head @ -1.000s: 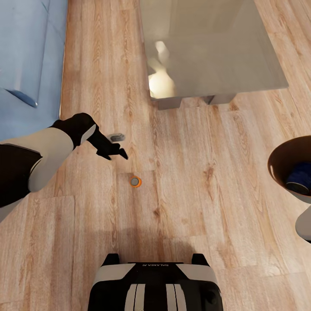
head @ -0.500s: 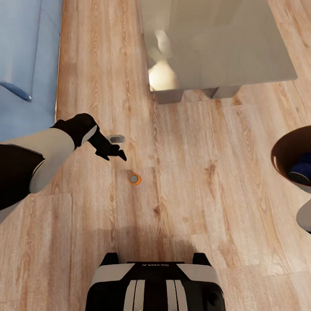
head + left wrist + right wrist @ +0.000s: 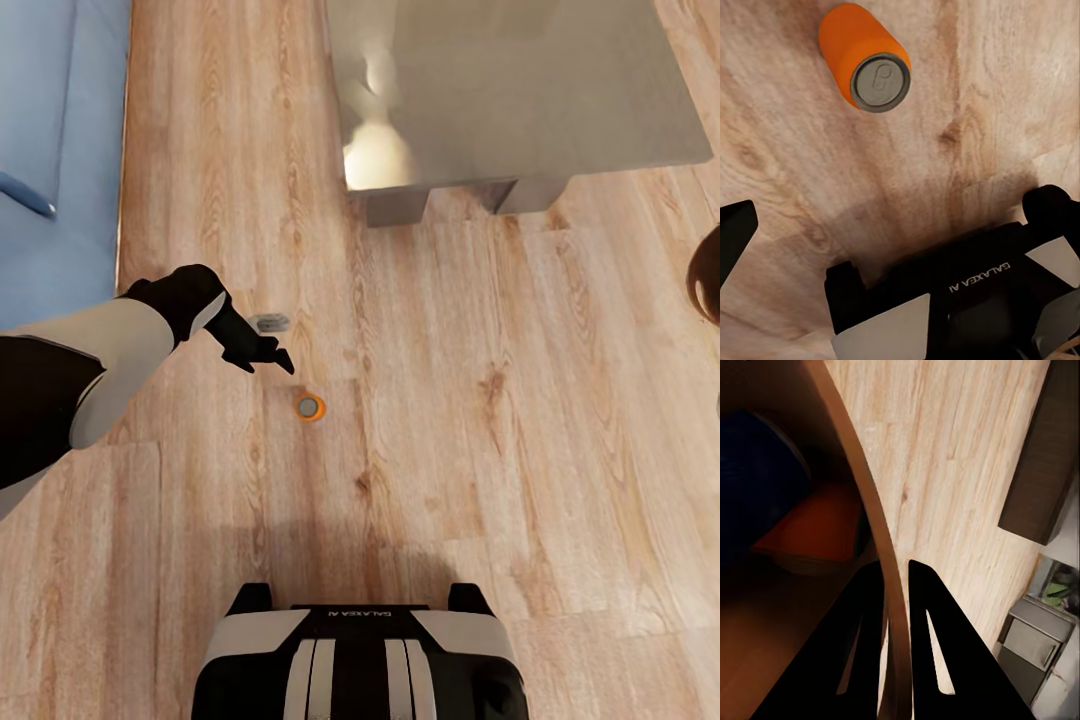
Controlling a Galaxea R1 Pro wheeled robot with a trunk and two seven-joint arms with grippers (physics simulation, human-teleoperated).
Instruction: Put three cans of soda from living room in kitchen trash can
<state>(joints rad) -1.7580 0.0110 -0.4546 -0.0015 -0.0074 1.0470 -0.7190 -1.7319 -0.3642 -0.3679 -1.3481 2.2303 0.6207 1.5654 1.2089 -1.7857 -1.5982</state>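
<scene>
"GALAXEA" reads (upside down) on the robot's base (image 3: 360,660) at the bottom of the head view; the orange soda can (image 3: 310,407) stands upright on the wood floor (image 3: 450,450) left of centre, just beside the left gripper (image 3: 268,358), empty, though how far open I cannot tell; the right gripper (image 3: 894,577) pinches the trash can (image 3: 866,510) rim, blue and orange cans inside. Since a second ago the right arm has moved, carrying the trash can to the right edge of the view.
</scene>
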